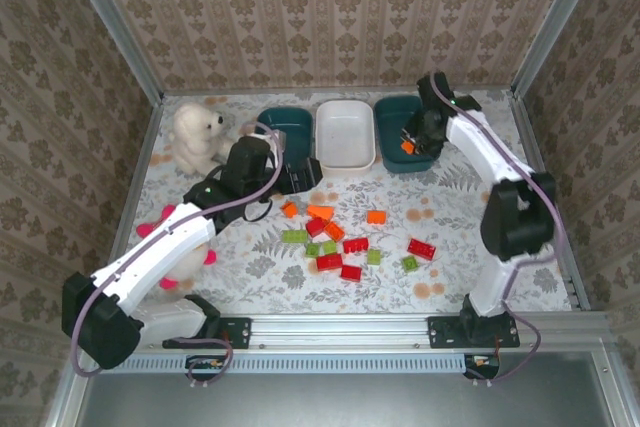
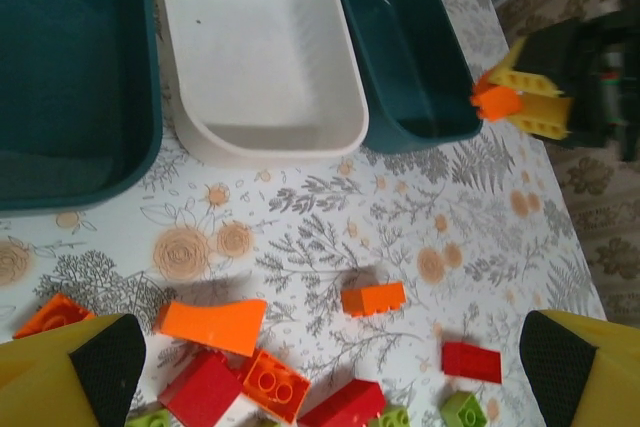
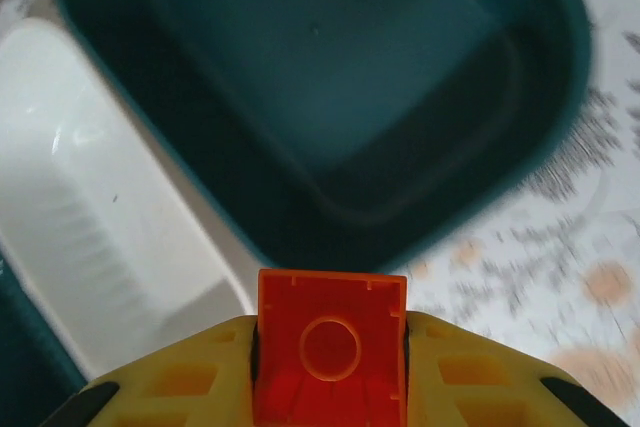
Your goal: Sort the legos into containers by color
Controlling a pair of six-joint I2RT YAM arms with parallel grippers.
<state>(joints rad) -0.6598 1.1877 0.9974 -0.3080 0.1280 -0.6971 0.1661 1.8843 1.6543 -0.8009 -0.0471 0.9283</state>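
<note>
My right gripper (image 3: 331,372) is shut on an orange lego (image 3: 331,347), hollow underside toward the camera, at the near rim of the right teal container (image 3: 360,77). From above, that gripper (image 1: 410,142) and its lego (image 1: 407,148) hang over this container (image 1: 392,117). My left gripper (image 1: 300,175) stands open and empty in front of the left teal container (image 1: 285,122). The white container (image 1: 345,137) sits between the two teal ones. Red, orange and green legos (image 1: 345,242) lie scattered mid-table. Below my left gripper (image 2: 330,367) are an orange brick (image 2: 373,298) and an orange slope piece (image 2: 212,325).
A white plush toy (image 1: 197,135) sits at the back left. A pink plush (image 1: 165,237) lies partly under my left arm. Patterned walls close in the table on three sides, and a metal rail (image 1: 340,329) runs along the near edge.
</note>
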